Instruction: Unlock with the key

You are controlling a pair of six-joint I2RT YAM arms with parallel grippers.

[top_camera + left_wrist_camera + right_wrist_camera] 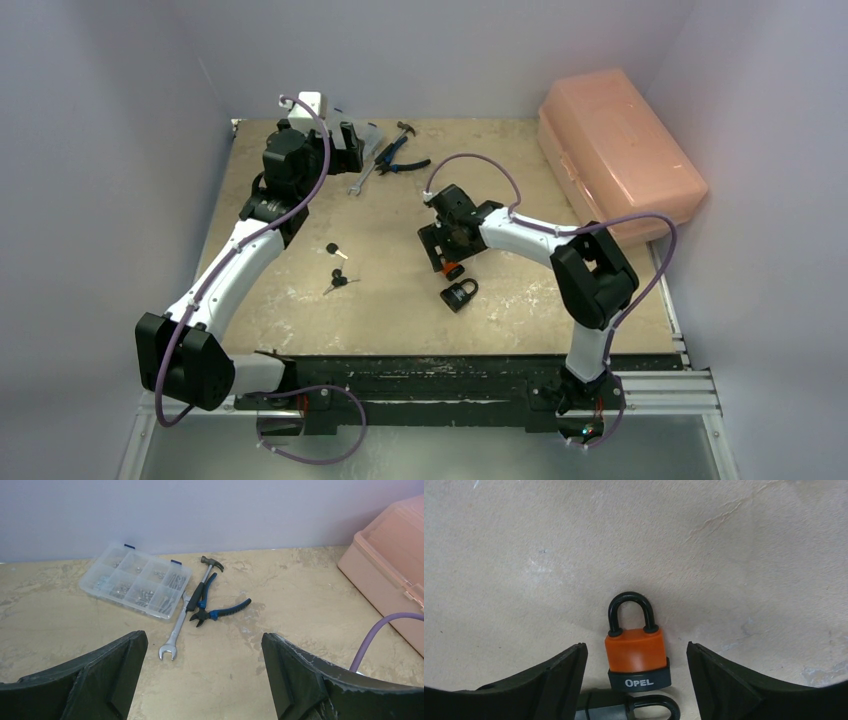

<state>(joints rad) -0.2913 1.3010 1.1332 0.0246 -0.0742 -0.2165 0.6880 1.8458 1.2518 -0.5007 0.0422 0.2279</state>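
Top view, keys: the upper key (337,251) and the lower key (340,282) lie flat left of centre, with nothing touching them.
Top view, locks: the orange padlock (452,270) sits mid-frame under the right arm (520,232). The black padlock (459,294) is just below it.
Left wrist view, pincer: the left gripper (205,647) is released and empty. It faces the organizer (136,581), hammer (212,564), pliers (215,611) and wrench (176,630) in the upper half.
Right wrist view, pincer: the right gripper (636,649) is released, its jaws flanking the orange padlock without touching it.
Risk, lock: a skewed squeeze could twist the orange padlock into the black one and hide the keyhole.
Risk, key: the left gripper points away from the keys. Thin, flat keys may slide from the pads or come up at the wrong angle.
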